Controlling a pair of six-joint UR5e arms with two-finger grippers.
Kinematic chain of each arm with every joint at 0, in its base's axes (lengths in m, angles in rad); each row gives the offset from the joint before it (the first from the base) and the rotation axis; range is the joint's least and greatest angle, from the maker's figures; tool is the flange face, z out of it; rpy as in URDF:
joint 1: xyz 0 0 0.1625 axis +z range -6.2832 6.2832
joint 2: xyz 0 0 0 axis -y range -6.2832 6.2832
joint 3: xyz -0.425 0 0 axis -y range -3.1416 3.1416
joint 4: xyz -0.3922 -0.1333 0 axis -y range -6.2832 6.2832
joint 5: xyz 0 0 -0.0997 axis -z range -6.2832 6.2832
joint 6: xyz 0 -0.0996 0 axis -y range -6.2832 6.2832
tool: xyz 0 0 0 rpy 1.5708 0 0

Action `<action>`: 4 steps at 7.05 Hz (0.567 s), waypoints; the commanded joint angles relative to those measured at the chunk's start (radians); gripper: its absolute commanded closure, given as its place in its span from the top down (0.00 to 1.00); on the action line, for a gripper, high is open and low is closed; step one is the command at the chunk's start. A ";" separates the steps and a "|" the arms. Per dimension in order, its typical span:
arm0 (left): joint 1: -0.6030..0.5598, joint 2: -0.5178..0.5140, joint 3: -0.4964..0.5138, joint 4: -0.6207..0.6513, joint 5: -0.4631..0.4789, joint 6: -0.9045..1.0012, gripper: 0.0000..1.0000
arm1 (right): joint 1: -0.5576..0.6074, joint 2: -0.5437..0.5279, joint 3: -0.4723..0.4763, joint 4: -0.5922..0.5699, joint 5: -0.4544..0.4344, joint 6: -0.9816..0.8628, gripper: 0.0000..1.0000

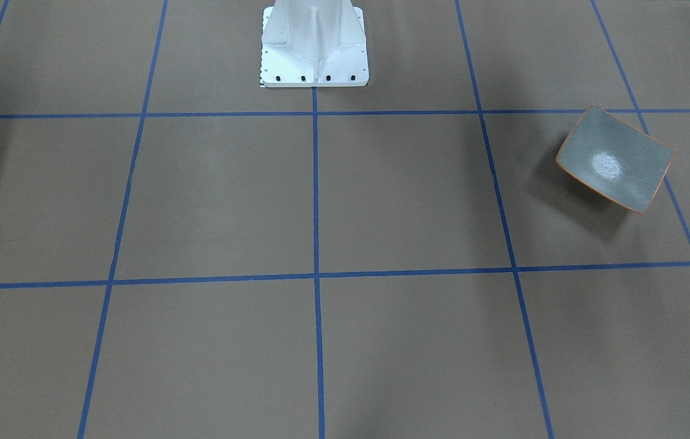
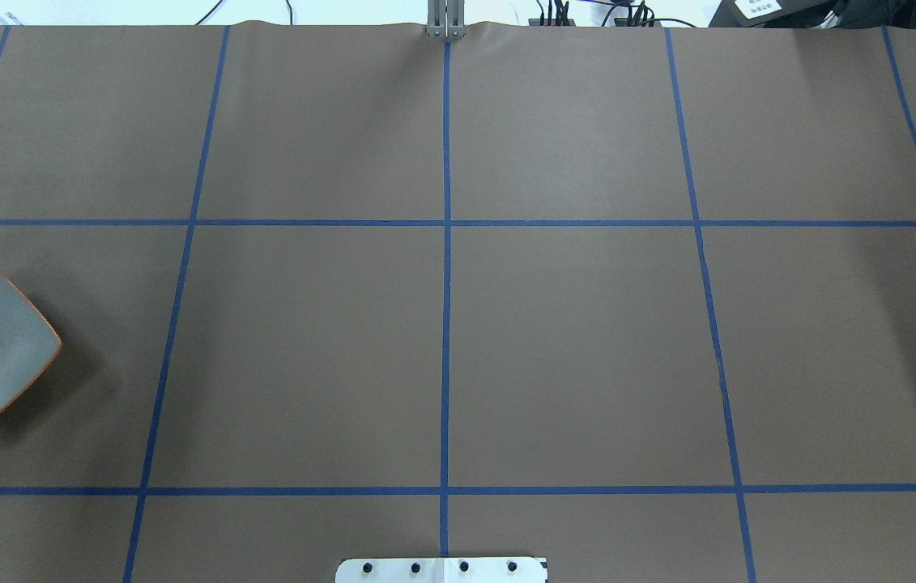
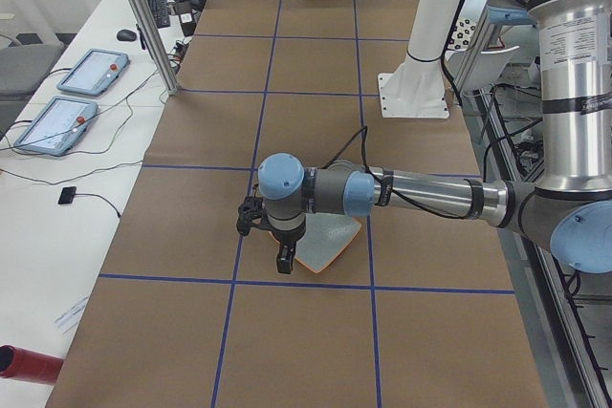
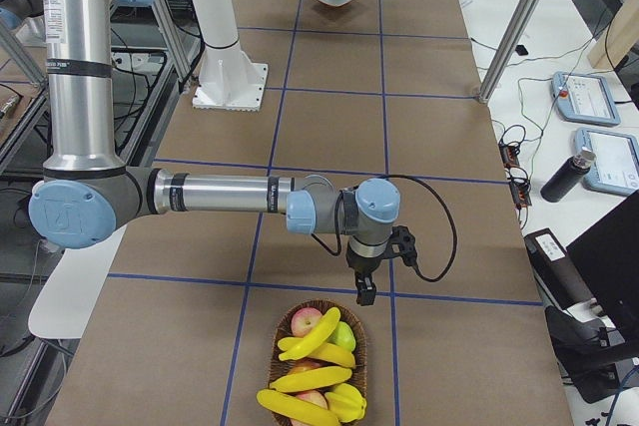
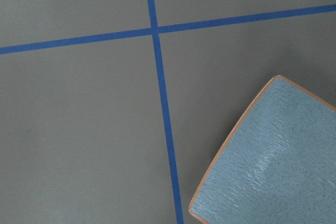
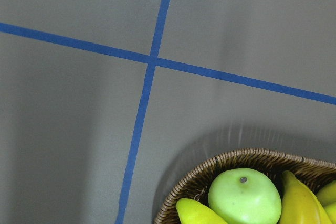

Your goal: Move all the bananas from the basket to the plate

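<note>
1. We see the bananas (image 4: 312, 379) lying in the basket (image 6: 236, 156) beside a green apple (image 6: 244, 195), well apart from the plate (image 1: 616, 160).
2. Our right gripper (image 4: 366, 291) hangs near the basket, and our left gripper (image 3: 284, 258) hangs by the plate.
3. Both are fully open.

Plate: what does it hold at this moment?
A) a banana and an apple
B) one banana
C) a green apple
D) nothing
D: the plate shows only its bare grey-green inside, while the bananas lie in the basket.
</note>
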 commanded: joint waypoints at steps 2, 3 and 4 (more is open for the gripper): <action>0.000 -0.033 -0.002 -0.001 -0.001 -0.006 1.00 | 0.012 0.000 0.017 0.002 0.001 -0.003 1.00; 0.000 -0.036 -0.003 -0.001 -0.002 -0.008 1.00 | 0.012 -0.002 0.018 0.002 -0.006 -0.003 1.00; 0.000 -0.034 -0.003 -0.004 -0.002 -0.009 1.00 | 0.011 0.018 0.005 0.002 -0.019 0.011 1.00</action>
